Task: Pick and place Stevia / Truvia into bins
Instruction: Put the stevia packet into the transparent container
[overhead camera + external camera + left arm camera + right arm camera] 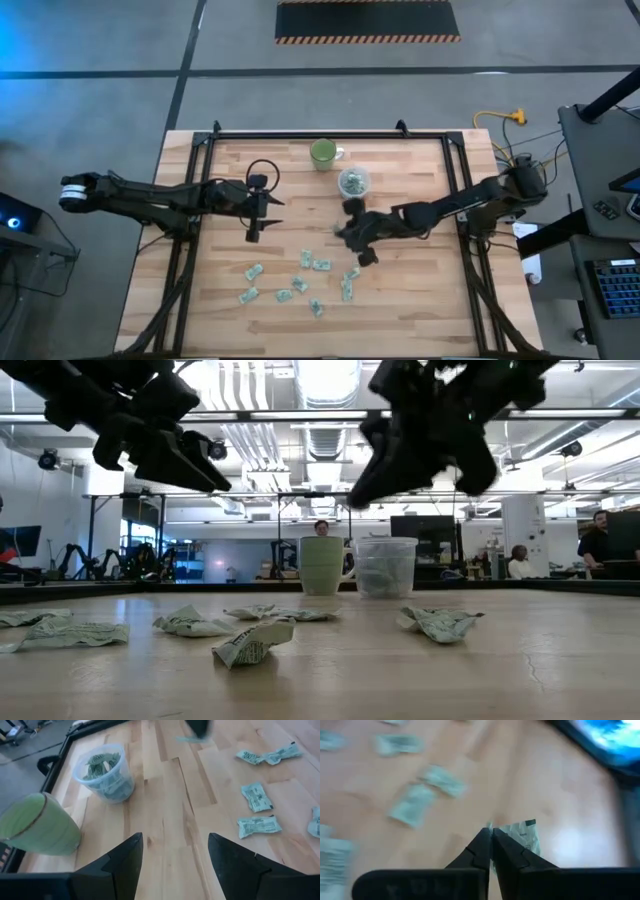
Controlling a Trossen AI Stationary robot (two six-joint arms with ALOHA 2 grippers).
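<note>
Right wrist view: right gripper pinched tight on one sachet, lifted off table. Loose sachets scattered nearer than clear cup. Cup already part filled, green mug just beyond. Carry steady, centre over cup before release. Left gripper part open, empty, well left of cup.
</note>
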